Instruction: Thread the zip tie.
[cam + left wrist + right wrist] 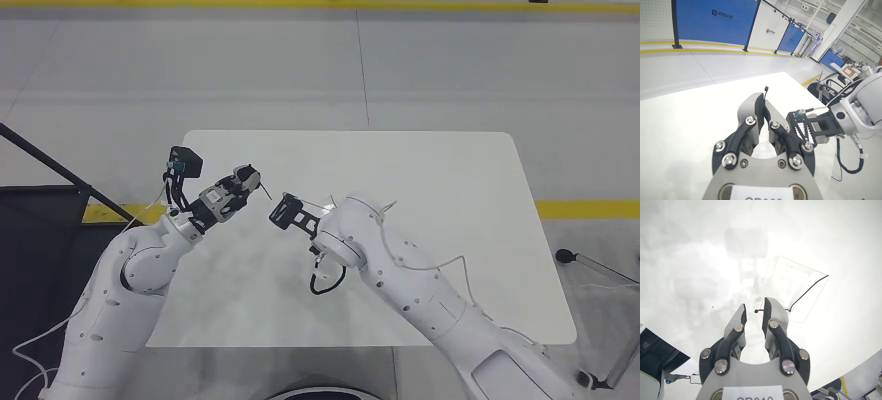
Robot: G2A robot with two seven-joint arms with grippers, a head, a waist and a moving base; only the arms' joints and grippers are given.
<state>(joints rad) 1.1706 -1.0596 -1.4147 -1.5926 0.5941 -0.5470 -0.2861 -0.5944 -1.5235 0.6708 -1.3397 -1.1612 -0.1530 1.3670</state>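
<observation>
Left gripper (763, 98): I am clamping the zip tie (766, 89) over the table (687, 117), its long axis lying across my fingers (760, 106), head out on one side and tail on the other. Right gripper (755, 303): I am holding it spread open over the table.

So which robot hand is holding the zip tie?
The left hand: it pinches the black zip tie, while the right hand is open.

You get the zip tie's (766, 88) head end and its tail; the left gripper (764, 100) hides the rest. From above it's a thin dark line sticking out of the left fingers.
</observation>
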